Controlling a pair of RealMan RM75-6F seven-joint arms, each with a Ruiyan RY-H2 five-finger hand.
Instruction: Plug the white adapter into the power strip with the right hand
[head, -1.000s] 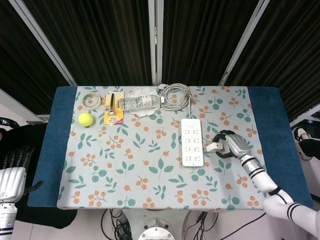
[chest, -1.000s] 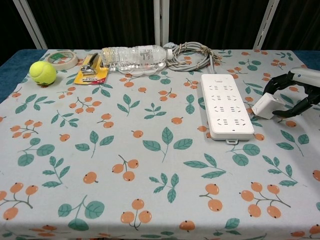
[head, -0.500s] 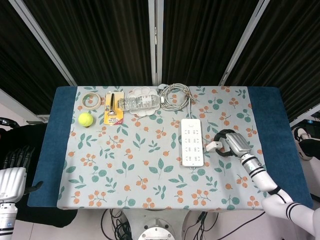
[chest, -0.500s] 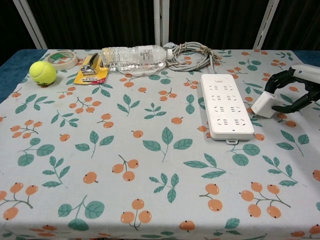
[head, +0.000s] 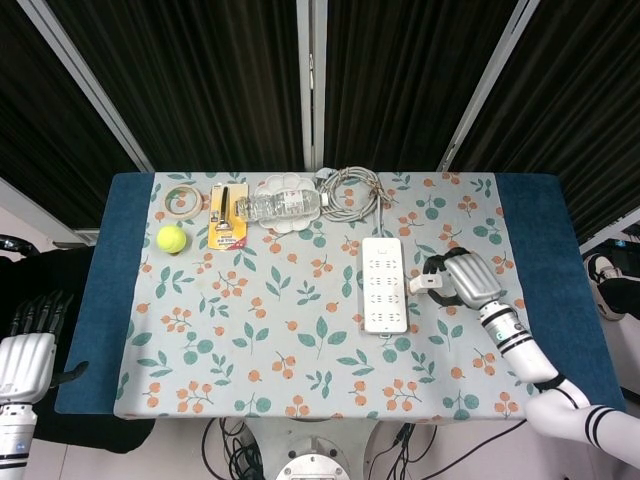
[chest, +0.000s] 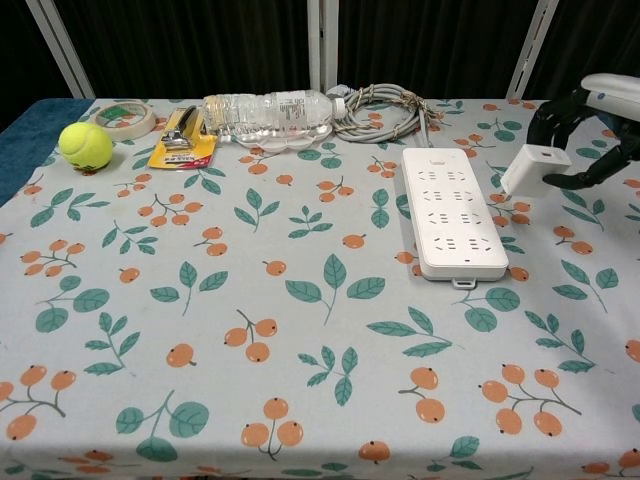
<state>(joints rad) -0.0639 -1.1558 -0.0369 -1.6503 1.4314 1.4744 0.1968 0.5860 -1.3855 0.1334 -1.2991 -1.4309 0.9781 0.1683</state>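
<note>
The white power strip (head: 385, 284) (chest: 451, 210) lies flat on the floral cloth, right of centre, its sockets facing up. My right hand (head: 462, 279) (chest: 585, 135) grips the white adapter (head: 425, 283) (chest: 535, 168) and holds it in the air just right of the strip, above the cloth. The adapter juts out toward the strip's right edge. My left hand (head: 26, 355) hangs open off the table's left edge, far from everything; only the head view shows it.
Along the far edge lie a tape roll (head: 181, 201), a yellow packet with a tool (head: 227, 215), a clear water bottle (chest: 268, 113) on a white plate and a coiled cable (chest: 380, 110). A tennis ball (chest: 85, 144) sits at far left.
My right hand has lifted the adapter off the cloth, raising it and carrying it slightly toward the far side, still beside the strip's right edge.
</note>
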